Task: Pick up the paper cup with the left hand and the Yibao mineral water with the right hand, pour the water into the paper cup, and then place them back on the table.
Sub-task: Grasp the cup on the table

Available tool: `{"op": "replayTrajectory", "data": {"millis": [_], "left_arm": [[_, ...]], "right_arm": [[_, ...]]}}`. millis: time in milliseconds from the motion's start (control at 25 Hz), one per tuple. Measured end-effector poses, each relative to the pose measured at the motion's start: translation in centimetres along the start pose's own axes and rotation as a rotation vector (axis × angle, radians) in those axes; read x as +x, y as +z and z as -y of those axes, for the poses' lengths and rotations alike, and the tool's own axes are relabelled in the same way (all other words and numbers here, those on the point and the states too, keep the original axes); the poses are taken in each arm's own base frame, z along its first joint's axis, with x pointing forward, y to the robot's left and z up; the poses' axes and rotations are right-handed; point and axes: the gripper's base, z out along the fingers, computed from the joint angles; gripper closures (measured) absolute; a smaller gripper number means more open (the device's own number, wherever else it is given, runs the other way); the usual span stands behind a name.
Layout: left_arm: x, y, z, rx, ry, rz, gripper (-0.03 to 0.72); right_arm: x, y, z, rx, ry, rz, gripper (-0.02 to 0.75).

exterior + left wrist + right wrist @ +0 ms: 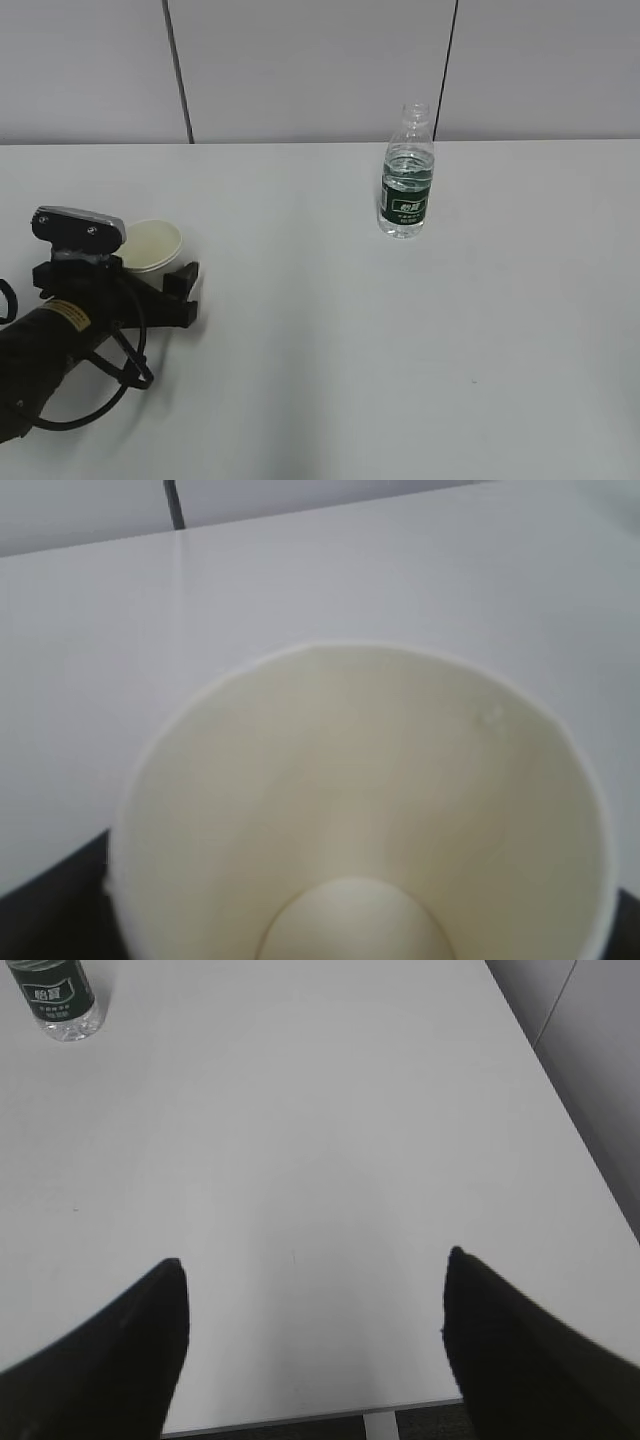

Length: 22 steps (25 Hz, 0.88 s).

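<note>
Standing at the lower left of the exterior view, the left hand (150, 275) has its jaws around the paper cup (152, 245), which rests on the table (330, 340) with its mouth up. Its wrist view is filled by the cup's cream interior (360, 820), apparently dry, with a dark sliver of finger at either lower corner. The jaws look spread to about the cup's width, yet whether they already press on its wall I cannot tell; the cup shows no sign of being raised.

Far off at the upper middle of the exterior view stands the Yibao mineral water (406, 180), upright, capless, and well apart from the cup. The right hand (310, 1330) is absent from the exterior view. Its own camera shows two dark fingertips wide apart at the bottom of the frame with nothing between them, hanging over bare tabletop near the table's front edge, and the bottle sits small in the upper left corner (60, 1000).

By my reading the task is barely begun: the cup grasp is being set up, while the bottle pickup, the pour and the setting down all remain.
</note>
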Motion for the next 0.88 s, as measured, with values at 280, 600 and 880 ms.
{"op": "replayTrajectory", "data": {"millis": [280, 600, 880], "left_arm": [[-0.48, 0.46, 0.06, 0.002, -0.004, 0.022, 0.125], [-0.48, 0.46, 0.04, 0.0, -0.005, 0.022, 0.148], [-0.48, 0.46, 0.05, 0.0, -0.005, 0.022, 0.135]], "right_arm": [[0.0, 0.0, 0.0, 0.0, 0.0, 0.0, 0.153], [0.0, 0.0, 0.0, 0.0, 0.0, 0.0, 0.153], [0.0, 0.0, 0.0, 0.0, 0.0, 0.0, 0.153]]}}
